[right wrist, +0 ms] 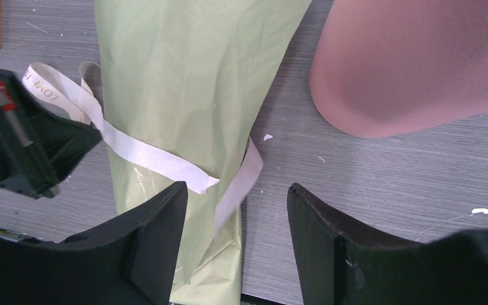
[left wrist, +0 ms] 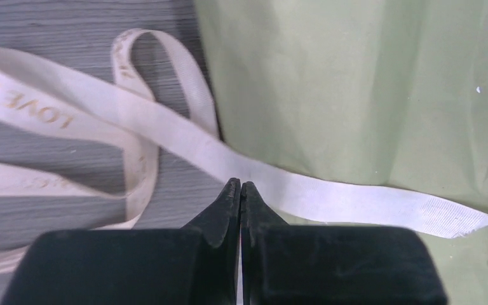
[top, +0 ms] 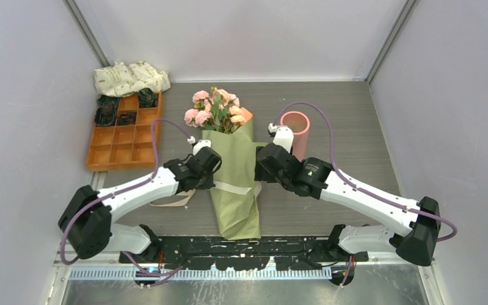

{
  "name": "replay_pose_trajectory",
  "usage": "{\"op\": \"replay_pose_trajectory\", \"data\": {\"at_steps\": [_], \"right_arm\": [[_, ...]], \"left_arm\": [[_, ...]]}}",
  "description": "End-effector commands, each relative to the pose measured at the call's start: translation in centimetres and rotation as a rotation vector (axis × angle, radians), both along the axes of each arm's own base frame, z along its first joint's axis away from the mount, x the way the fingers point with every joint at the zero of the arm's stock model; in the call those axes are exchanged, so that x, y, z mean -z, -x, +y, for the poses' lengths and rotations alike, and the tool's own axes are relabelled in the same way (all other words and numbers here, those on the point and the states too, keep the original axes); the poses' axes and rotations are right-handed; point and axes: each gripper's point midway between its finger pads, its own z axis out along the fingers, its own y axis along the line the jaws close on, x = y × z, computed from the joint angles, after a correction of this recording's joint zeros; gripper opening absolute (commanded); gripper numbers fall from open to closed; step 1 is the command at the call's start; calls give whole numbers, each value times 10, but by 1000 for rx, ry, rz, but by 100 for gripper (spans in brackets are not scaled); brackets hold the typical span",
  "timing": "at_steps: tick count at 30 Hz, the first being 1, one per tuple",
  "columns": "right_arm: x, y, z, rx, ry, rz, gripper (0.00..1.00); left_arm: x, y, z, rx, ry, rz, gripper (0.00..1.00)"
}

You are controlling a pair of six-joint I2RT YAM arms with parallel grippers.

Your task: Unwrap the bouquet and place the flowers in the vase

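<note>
Touches ribbon (left wrist: 165,127) with clenched left pincer (left wrist: 240,184), across bouquet (top: 235,181) lying mid-table, flowers (top: 216,108) toward far edge. Holds right pincer (right wrist: 236,186) released over paper (right wrist: 184,82), beside vase (top: 302,141).

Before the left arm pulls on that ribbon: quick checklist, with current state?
1. Shut left gripper: ok.
2. Its hold on the ribbon: cannot tell; the tips meet at the ribbon's edge.
3. Open right gripper over the bouquet, near the ribbon: ok.
4. Bouquet unwrapped: not ok; the ribbon crosses the paper.
5. Upright vase, apart from the bouquet: ok.
</note>
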Motion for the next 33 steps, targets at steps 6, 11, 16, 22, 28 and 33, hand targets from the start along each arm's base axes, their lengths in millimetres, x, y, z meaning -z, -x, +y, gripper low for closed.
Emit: {"op": "replay_pose_trajectory", "data": {"at_steps": [6, 11, 16, 22, 28, 33], "right_arm": [[4, -3, 23, -34, -55, 14, 70], [26, -6, 40, -62, -46, 54, 73], [52, -13, 56, -74, -9, 96, 72], [79, -17, 77, -107, 3, 151, 60], [75, -23, 98, -159, -42, 135, 22], [34, -27, 130, -258, -126, 85, 1]], "left_arm": [[-82, 3, 68, -157, -106, -197, 0], [-101, 13, 96, -217, -107, -245, 3], [-114, 18, 101, -231, -61, -283, 7], [-120, 23, 106, -236, -67, -281, 7], [-130, 30, 113, -247, -33, -306, 7], [-157, 35, 122, -265, 2, -358, 8]]}}
